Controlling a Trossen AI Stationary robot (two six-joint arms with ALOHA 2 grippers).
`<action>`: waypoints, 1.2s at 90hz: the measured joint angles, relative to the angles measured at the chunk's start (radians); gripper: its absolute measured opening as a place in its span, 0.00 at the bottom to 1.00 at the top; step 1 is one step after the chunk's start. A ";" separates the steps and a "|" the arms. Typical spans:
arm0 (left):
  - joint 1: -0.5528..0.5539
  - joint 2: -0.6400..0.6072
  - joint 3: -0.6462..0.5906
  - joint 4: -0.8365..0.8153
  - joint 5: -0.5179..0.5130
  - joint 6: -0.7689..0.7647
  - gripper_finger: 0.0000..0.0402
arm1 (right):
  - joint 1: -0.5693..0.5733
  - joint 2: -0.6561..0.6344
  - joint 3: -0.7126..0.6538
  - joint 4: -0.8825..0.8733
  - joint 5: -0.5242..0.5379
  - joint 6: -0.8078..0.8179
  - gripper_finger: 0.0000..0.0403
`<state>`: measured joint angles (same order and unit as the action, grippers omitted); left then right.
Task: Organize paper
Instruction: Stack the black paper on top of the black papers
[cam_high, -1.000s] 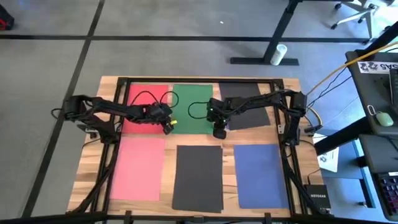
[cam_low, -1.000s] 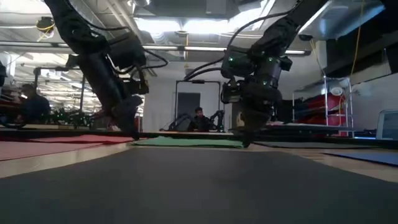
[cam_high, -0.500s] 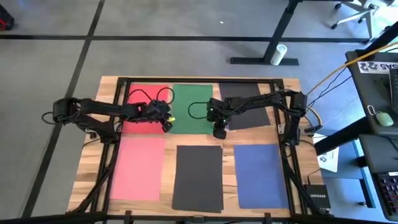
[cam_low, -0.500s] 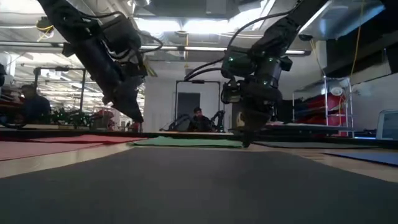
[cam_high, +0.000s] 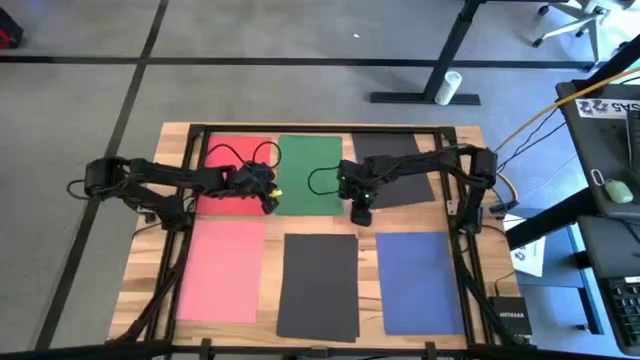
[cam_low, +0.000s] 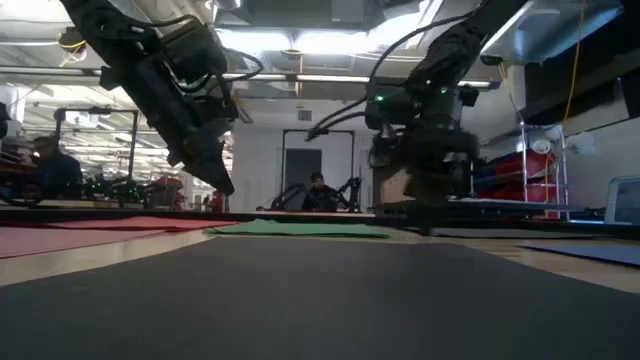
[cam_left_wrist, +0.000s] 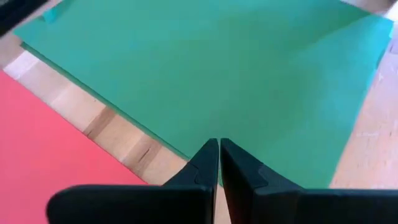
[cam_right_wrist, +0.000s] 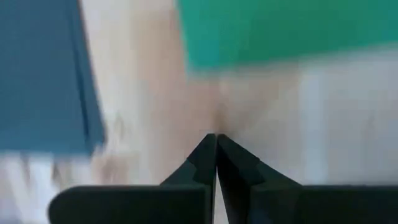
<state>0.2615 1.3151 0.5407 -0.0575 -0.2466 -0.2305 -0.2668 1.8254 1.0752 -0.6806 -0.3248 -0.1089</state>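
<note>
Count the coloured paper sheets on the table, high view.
6. Far row: red sheet, green sheet, dark grey sheet. Near row: pink sheet, second dark grey sheet, blue sheet.

Two dark, near-black jointed arms — left arm (cam_high: 160, 178) and right arm (cam_high: 430, 165) — built of slim links and blocky joint housings. Thin black cables loop loosely over each forearm near the wrist. A small green indicator light shows on the right arm's wrist housing; a yellow spot marks the left gripper (cam_high: 270, 203). Each gripper — compare right gripper (cam_high: 361, 214) — ends in two matte black, tapered, wedge-shaped fingers (cam_left_wrist: 208, 163).
</note>
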 joint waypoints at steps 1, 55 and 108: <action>0.000 0.000 0.000 0.000 0.000 0.001 0.00 | 0.000 -0.004 0.001 -0.009 0.001 0.000 0.00; 0.000 0.000 0.000 0.045 -0.001 0.022 0.00 | 0.234 -0.112 -0.043 -0.107 0.465 0.133 0.17; 0.001 0.000 0.000 0.044 -0.007 0.029 0.00 | 0.289 -0.117 -0.227 0.110 0.691 0.270 0.39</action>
<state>0.2626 1.3151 0.5405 -0.0139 -0.2534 -0.2014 0.0219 1.7080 0.8477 -0.5708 0.3661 0.1612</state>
